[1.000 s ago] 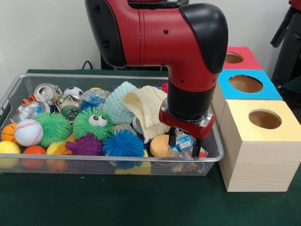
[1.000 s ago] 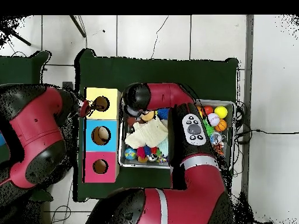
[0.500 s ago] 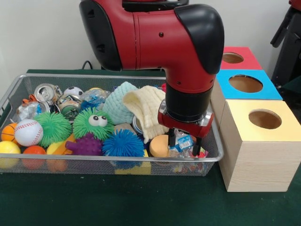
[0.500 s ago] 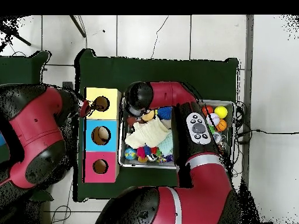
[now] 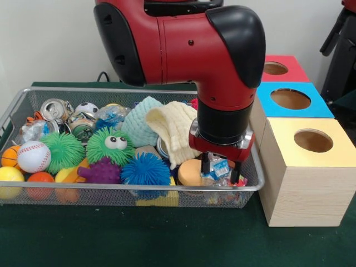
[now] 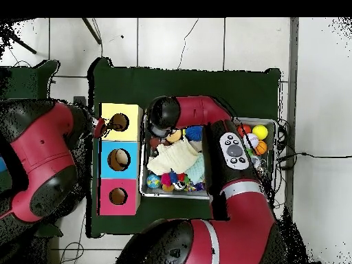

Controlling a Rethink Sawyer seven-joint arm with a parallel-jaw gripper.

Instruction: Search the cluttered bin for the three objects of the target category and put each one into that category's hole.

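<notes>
Tool (image 5: pixel 221 170) | fingers apart, straddling crinkled wrapper (image 5: pixel 218 168) | arm vertical over bin (image 5: pixel 133 189)

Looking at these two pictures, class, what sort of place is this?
Probably a robotics lab: a red robot arm works over a wire bin of toys, beside three coloured boxes with holes, on a green-covered table.

- Front view: close and low, facing across the green-covered counter (image 5: pixel 167 239) at the silver wire-mesh bin (image 5: pixel 133 189).
- Overhead view: high, straight down.
- Both share bin (image 6: pixel 148 187) and yellow-topped wooden box (image 5: pixel 303 172).
</notes>
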